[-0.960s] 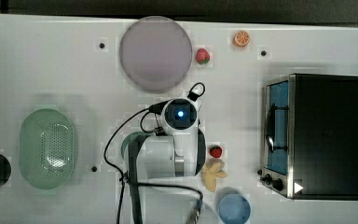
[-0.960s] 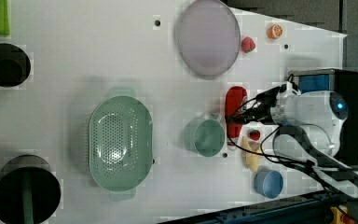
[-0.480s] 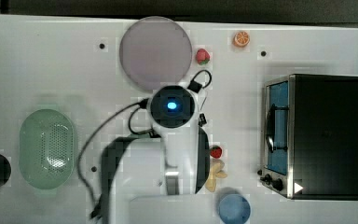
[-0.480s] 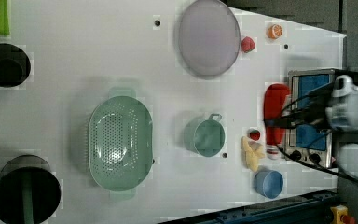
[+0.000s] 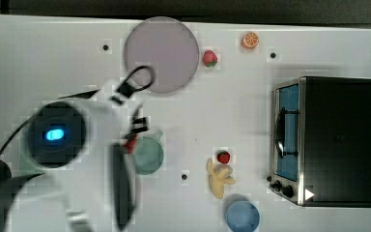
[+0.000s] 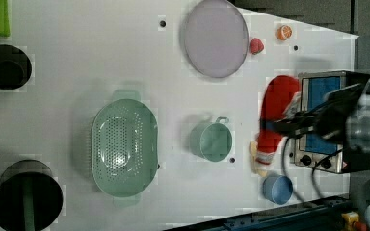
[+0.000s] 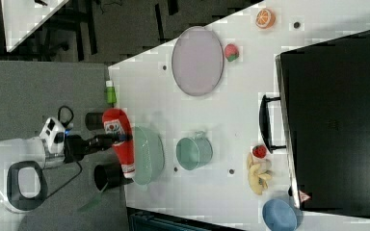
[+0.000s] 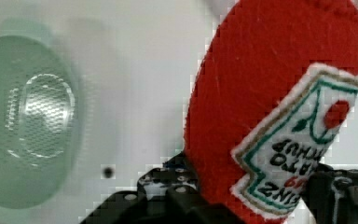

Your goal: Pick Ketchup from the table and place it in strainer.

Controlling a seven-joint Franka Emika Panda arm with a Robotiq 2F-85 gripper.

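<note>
Bare table lies between the strainer and the green cup.

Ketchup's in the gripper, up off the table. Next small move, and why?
Probably carry on toward the strainer before lowering. The gripper holds the ketchup clear of the table, and the strainer basin looks empty, so nothing is placed yet.

A robotics lab set up as a pretend kitchen. A white tabletop with small bolt holes carries toy food, such as a plastic banana and an orange slice, beside a toy oven. Grey floor surrounds it.
</note>
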